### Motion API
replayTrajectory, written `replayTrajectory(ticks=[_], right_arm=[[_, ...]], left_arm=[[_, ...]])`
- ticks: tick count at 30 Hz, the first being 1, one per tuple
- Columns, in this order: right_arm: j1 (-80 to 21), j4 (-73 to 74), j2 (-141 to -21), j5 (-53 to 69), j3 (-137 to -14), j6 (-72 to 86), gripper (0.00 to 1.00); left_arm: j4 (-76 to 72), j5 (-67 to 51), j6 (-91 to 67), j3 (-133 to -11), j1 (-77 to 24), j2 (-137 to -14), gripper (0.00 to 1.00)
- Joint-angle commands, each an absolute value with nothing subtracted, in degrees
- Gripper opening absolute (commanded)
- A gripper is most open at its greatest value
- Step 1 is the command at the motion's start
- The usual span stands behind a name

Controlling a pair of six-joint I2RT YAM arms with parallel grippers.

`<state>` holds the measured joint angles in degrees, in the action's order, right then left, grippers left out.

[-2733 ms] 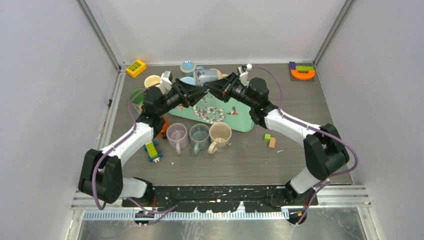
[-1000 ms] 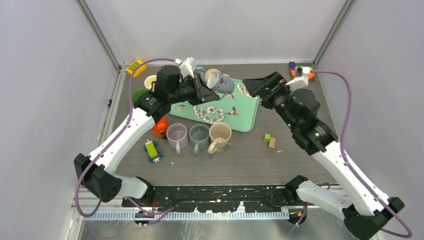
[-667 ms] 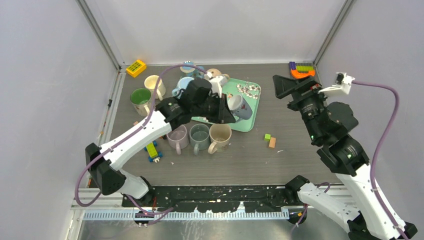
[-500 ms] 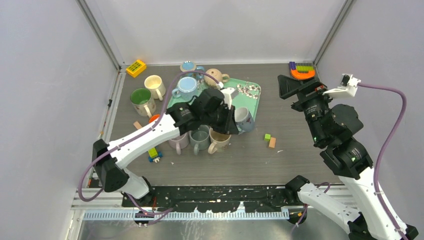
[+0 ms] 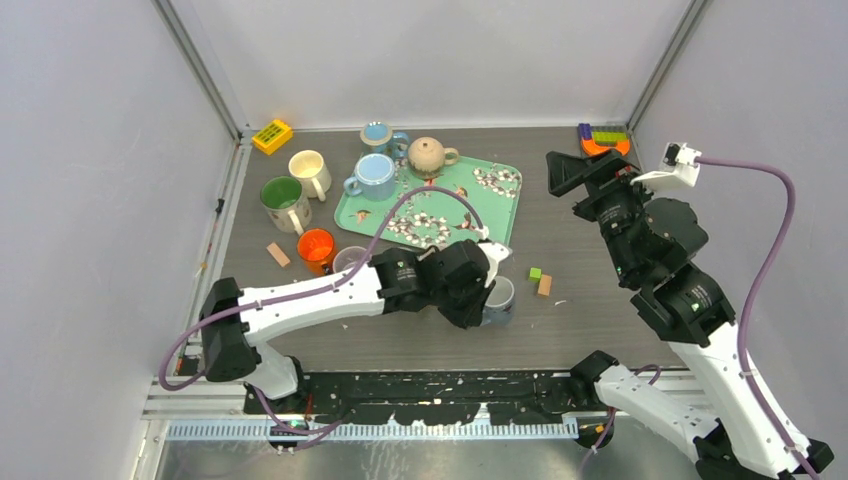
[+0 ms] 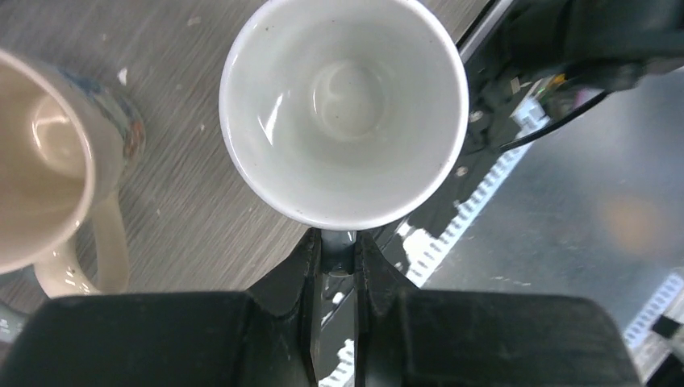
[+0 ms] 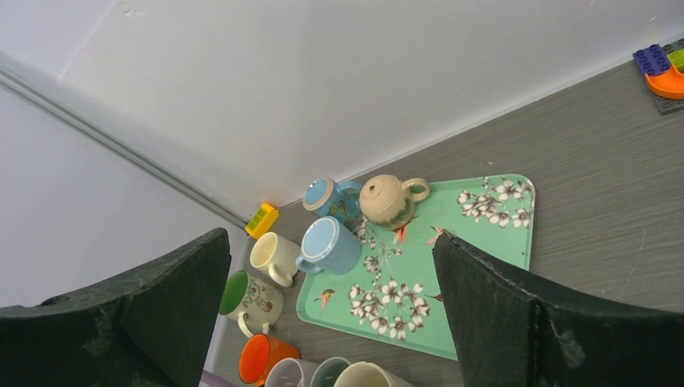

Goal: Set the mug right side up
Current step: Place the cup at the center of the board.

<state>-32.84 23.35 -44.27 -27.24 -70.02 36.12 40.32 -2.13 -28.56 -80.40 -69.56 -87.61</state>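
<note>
Left wrist | left pincer [image 6: 339,244] clamped tight on mug [image 6: 344,101] | right pincer [image 7: 329,242] spread wide, holding nothing

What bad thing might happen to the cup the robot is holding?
The left gripper pinches the mug only by its handle, so it might slip or swing when set down. The cream mug stands close beside it, so the two might knock together.
</note>
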Motion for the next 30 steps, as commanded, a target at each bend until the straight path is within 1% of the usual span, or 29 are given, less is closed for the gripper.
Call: replayTrajectory(ticks=[1, 6, 21, 30], right_arm=[[-33.03, 22.68, -46.03, -26.96, -70.58, 36.83, 1.00], [-32.94, 22.45, -47.53, -25.65, -70.57, 37.67, 1.00], [-33.02, 22.51, -48.82, -24.70, -70.33, 38.20, 1.00], [-33.02, 22.85, -48.93, -24.24, -70.40, 38.21, 1.00]], left_arm=[[37.89, 4.54, -26.76, -76.28, -71.15, -84.59, 0.00], [35.03, 10.03, -26.26, -71.84, -72.29, -84.63, 0.00], [29.14, 20.18, -23.38, -67.74, -75.28, -89.58, 0.00], [27.52, 22.31, -24.46, -66.42, -75.50, -93.56, 0.00]])
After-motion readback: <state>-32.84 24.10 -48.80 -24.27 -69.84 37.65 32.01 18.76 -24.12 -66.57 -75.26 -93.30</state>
